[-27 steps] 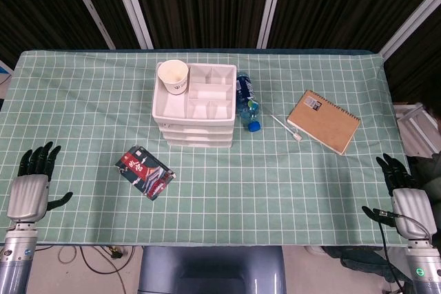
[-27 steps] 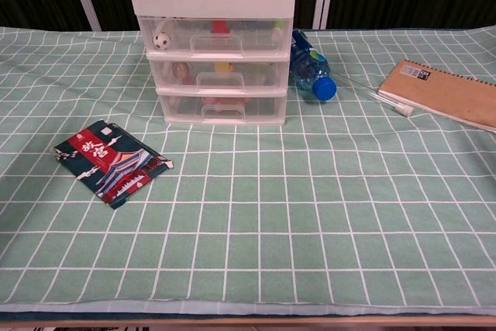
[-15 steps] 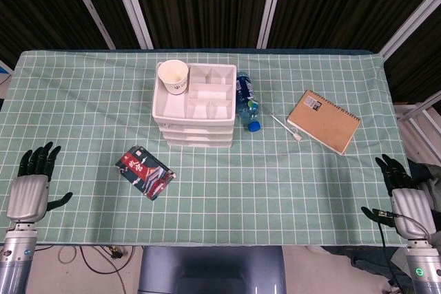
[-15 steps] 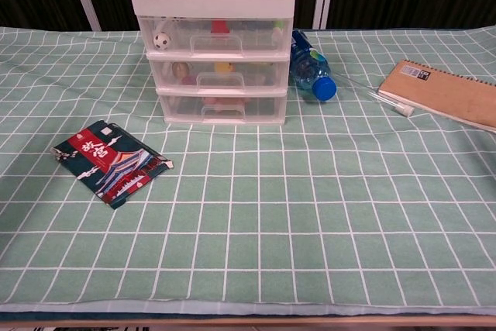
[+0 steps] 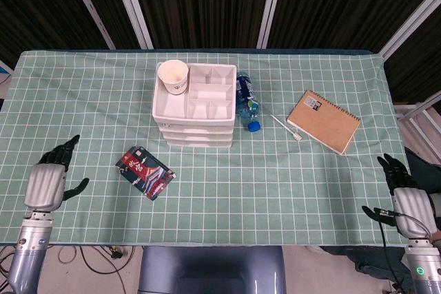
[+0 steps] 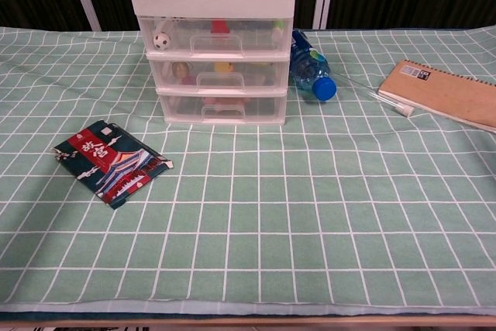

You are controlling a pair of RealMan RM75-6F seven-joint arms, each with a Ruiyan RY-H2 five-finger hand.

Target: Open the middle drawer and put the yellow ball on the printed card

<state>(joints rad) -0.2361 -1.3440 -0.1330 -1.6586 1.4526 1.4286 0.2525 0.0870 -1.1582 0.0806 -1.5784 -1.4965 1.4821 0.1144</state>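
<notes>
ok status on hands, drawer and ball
Left hand and right hand open, both empty. Middle drawer shut, yellow ball inside. Printed card bare, path clear.

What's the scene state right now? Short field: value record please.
drawer unit: three clear drawers, all closed
middle drawer: closed, yellow ball visible inside
printed card: flat on the cloth, front-left of the unit
paper cup: upright on the unit's top tray
water bottle: lying right of the unit
notebook: far right, white pen beside it
left robot hand: open, holds nothing
right robot hand: open, at table edge
</notes>
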